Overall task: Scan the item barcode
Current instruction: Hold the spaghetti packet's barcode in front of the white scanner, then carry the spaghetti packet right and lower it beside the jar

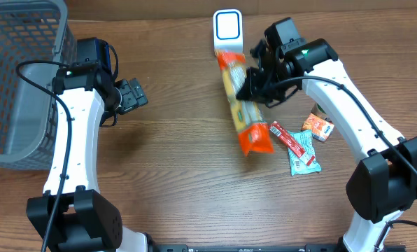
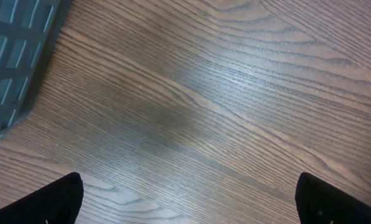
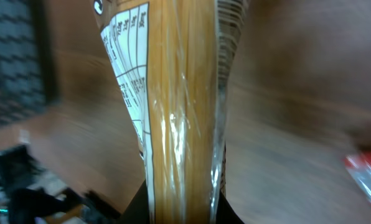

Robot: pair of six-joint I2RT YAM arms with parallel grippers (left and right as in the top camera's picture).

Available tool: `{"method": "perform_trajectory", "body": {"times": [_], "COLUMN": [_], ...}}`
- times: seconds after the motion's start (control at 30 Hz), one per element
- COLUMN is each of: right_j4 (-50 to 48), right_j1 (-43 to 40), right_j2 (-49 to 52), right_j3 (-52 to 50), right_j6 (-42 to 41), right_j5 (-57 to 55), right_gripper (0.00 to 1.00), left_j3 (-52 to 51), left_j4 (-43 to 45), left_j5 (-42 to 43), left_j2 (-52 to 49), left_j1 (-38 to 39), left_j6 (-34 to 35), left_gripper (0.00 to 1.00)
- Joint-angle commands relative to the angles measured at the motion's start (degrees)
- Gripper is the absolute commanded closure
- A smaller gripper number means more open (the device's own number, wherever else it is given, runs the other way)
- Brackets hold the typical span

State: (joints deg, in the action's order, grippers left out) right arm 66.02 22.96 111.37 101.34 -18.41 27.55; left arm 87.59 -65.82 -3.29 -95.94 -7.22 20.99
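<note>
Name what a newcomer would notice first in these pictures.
The long clear packet of yellow spaghetti with an orange end stands out at centre, clamped in the right tool, its top end by the white scanner with a blue rim. The left tool hangs open over bare wood beside the grey plastic mesh basket. A red stick-shaped packet and a separate teal packet lie on the table just right of the spaghetti.

Two arms of white plastic links [image 1: 82, 119] and black rounded joints [image 1: 387, 182], thin black cables [image 1: 36, 82] running along them. The left black pincer [image 1: 137, 94] is boxy; a small green light [image 1: 305, 51] glows on the right wrist.
</note>
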Motion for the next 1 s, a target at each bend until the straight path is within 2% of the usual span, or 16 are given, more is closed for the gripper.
{"method": "perform_trajectory", "body": {"times": [0.0, 0.37, 0.63, 0.73, 0.83, 0.87, 0.9, 0.97], "right_j4": [2.16, -1.70, -3.96, -3.50, -3.41, -3.43, -3.39, -3.30], "right_j1": [0.94, 1.88, 1.68, 1.66, 1.66, 1.66, 1.66, 1.68], "right_j2": [-1.97, -1.97, -1.95, -1.95, -1.97, -1.97, -1.97, -1.97], "right_j3": [-0.74, -15.04, -22.08, -22.34, -22.34, -22.34, -22.34, -22.29], "right_j6": [5.01, 3.72, -3.23, -3.21, -3.26, -3.26, -3.26, -3.32], "right_j5": [-4.72, -10.14, -29.68, -31.06, -32.65, -32.65, -32.63, -32.63], "right_gripper": [0.96, 0.96, 0.96, 0.79, 0.53, 0.47, 0.44, 0.44], "left_j3": [0.92, 0.92, 0.92, 0.92, 0.92, 0.92, 0.92, 0.92], "left_j4": [0.02, 0.02, 0.02, 0.02, 0.02, 0.02, 0.02, 0.02], "left_j5": [-0.52, -0.52, -0.50, -0.52, -0.50, -0.52, -0.52, -0.50], "left_j2": [0.81, 0.81, 0.81, 0.81, 0.81, 0.81, 0.81, 0.81], "left_j1": [0.13, 0.13, 0.13, 0.13, 0.13, 0.13, 0.13, 0.13], "left_j6": [-0.66, -0.63, -0.66, -0.66, -0.66, -0.63, -0.63, -0.63], "left_gripper": [0.00, 0.00, 0.00, 0.00, 0.00, 0.00, 0.00, 0.00]}}
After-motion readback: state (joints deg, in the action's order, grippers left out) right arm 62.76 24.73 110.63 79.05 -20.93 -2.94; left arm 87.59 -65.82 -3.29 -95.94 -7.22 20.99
